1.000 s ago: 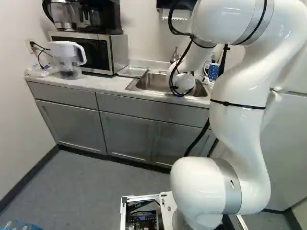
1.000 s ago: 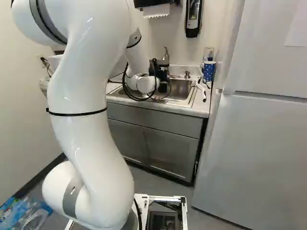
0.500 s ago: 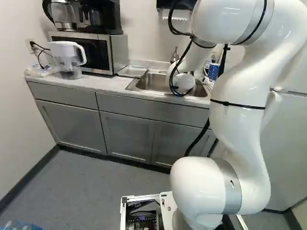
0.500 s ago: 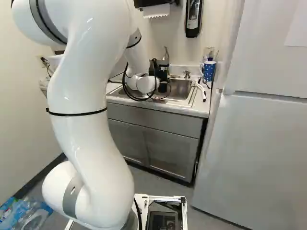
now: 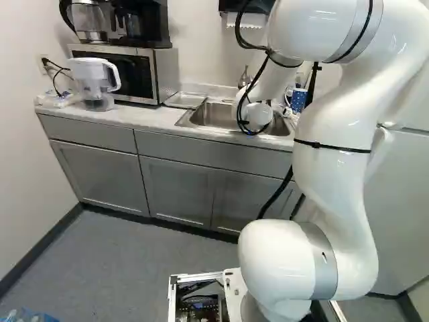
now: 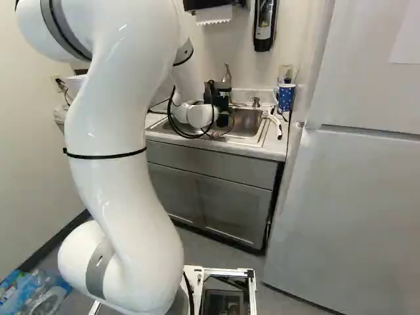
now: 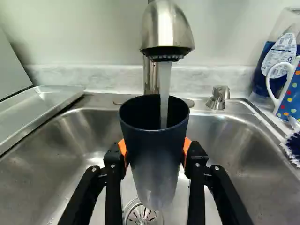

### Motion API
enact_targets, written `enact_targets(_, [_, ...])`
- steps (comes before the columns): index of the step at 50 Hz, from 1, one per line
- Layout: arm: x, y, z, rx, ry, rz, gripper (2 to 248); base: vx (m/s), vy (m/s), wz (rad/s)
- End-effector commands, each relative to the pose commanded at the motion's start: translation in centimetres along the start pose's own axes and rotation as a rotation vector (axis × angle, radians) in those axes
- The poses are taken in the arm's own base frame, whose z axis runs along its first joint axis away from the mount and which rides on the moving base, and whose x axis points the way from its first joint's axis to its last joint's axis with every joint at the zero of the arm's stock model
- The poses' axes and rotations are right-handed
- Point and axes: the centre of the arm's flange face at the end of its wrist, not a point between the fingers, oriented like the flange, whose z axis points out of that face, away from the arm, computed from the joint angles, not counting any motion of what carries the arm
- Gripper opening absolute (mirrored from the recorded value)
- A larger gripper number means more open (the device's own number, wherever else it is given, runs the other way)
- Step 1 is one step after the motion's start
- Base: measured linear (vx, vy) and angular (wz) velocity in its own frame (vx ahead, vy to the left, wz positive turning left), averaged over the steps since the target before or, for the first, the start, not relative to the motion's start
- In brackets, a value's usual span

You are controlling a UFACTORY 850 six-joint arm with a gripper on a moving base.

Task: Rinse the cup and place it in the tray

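Note:
In the right base view my gripper [image 6: 222,100] is a dark shape over the sink. The wrist view shows the gripper [image 7: 155,152] shut on a dark blue cup [image 7: 154,154], an orange pad pressed to each side. The cup stands upright, mouth up, and its lower part looks pale. Water [image 7: 164,91] runs from the faucet [image 7: 167,28] into its mouth. The sink's drain [image 7: 142,214] lies below it. A shallow metal tray [image 7: 40,110] rests beside the sink, also visible in the left base view as the tray [image 5: 186,100].
A soap dispenser [image 7: 218,97] stands behind the sink's rim. Across the sink from the tray are a dotted mug [image 7: 289,99], a blue bottle [image 7: 276,61] and a brush [image 7: 294,144]. The microwave [image 5: 127,70] and a pitcher [image 5: 94,80] stand beyond the tray; a fridge [image 6: 354,197] flanks the counter.

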Motion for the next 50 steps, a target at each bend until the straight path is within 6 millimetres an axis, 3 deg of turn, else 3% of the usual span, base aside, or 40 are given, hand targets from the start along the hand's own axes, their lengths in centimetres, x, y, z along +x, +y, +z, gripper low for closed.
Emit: enact_targets(50, [0.0, 0.0, 0.0, 0.0, 0.0, 0.0, 125, 0.0, 0.0, 0.0])
